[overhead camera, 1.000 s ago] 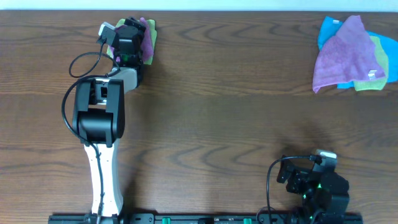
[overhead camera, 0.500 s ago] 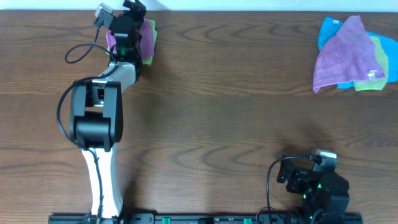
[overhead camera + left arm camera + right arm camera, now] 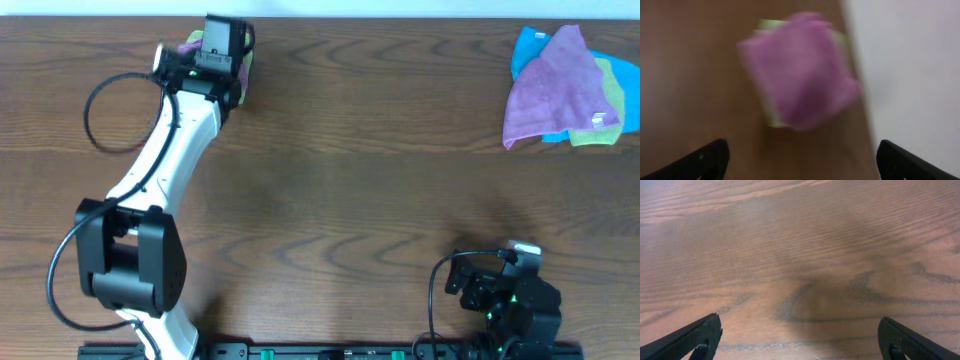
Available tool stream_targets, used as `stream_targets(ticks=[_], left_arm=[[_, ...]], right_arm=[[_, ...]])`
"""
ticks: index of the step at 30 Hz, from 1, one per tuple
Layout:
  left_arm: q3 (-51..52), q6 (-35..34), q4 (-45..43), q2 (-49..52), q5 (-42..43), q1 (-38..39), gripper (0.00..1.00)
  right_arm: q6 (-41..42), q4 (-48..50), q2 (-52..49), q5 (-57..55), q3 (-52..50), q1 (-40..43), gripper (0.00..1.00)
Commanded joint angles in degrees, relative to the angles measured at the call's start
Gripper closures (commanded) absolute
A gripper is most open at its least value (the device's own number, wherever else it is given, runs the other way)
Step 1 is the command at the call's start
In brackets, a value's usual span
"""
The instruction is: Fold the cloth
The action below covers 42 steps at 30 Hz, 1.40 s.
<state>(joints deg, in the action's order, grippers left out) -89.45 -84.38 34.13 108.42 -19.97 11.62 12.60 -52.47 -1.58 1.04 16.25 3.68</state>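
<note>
Your left pincer (image 3: 802,146) is released: fingers spread wide, nothing between them. It hangs over the folded purple cloth (image 3: 800,70), which lies on a green cloth (image 3: 771,120) by the worktop's (image 3: 350,180) far left edge. The wrist view is blurred, so fold edges are unreadable. From overhead, the left arm (image 3: 185,120) hides most of that stack. Your right pincer (image 3: 799,322) is also released, over bare wood at the near right. A loose cloth pile (image 3: 565,85) sits far right, its layers overlapping.
</note>
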Motion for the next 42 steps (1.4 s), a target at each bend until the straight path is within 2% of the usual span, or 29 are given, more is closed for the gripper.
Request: stream_targets(ticks=[1,3,6,10,14,18,22,24,27,30,33,42], left_arm=[[0.5,-13.4,4.3,2.3,-4.7,-0.5,0.05],[0.5,-16.1,4.6,3.7,-6.6,-1.1,0.05],[0.5,-17.7,1.3,6.1,-4.7,-2.5,0.05],[0.5,-17.7,-4.3,9.4,-4.2,-3.8,0.03],[0.5,-18.1,-5.7,11.2,-4.1,-5.3,0.00],[0.5,-13.5,-14.1,13.0,-4.0,-6.4,0.12],[0.5,-5.4,-24.6,14.1,-4.4,-7.1,0.18],[0.5,-4.9,-26.0,14.4,-4.4,-7.3,0.23],[0.5,-4.9,-25.4,14.5,-4.4,-7.5,0.20],[0.5,-5.0,-24.7,14.5,-3.1,-7.5,0.07],[0.5,-6.2,-25.4,14.4,-0.2,-7.1,0.03],[0.5,-7.2,-22.8,14.0,3.4,-5.2,0.02]], right_arm=[[0.5,0.0,0.5,-0.6,-0.3,0.3,0.01],[0.5,0.0,0.5,-0.6,-0.3,0.3,0.01],[0.5,0.0,0.5,-0.6,-0.3,0.3,0.01],[0.5,0.0,0.5,-0.6,-0.3,0.3,0.01],[0.5,0.0,0.5,-0.6,-0.3,0.3,0.01],[0.5,0.0,0.5,-0.6,-0.3,0.3,0.01],[0.5,0.0,0.5,-0.6,-0.3,0.3,0.01],[0.5,0.0,0.5,-0.6,-0.3,0.3,0.01],[0.5,0.0,0.5,-0.6,-0.3,0.3,0.01],[0.5,0.0,0.5,-0.6,-0.3,0.3,0.01],[0.5,0.0,0.5,-0.6,-0.3,0.3,0.01],[0.5,0.0,0.5,-0.6,-0.3,0.3,0.01]])
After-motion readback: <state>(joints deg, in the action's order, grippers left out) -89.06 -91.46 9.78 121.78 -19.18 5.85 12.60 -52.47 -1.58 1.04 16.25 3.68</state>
